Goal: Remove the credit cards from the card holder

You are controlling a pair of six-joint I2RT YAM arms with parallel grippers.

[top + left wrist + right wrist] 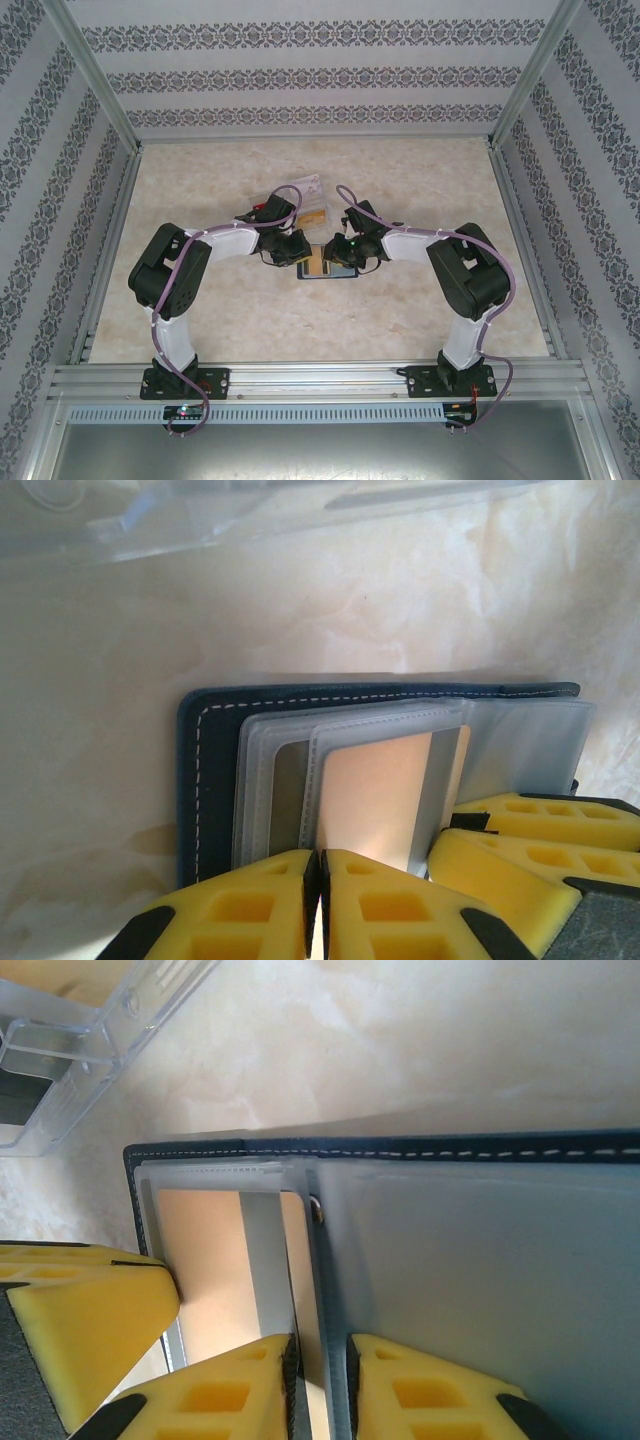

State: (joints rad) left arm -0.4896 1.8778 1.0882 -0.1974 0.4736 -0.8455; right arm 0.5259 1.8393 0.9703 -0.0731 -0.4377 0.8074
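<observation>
Right fingers (pixel 420 1400) straddle a clear sleeve (pixel 325 1300) of the open card holder (pixel 400 1146) beside an orange-gold card (pixel 200 1250).

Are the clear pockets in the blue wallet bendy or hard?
Probably floppy: the clear sleeves are thin see-through film, fanned in layers. Likely slippery, since they look smooth and shiny. The orange card inside lies flat, so it is probably stiffer.

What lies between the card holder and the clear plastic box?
Bare table separates the card holder from the clear plastic box, in the left wrist view.
</observation>
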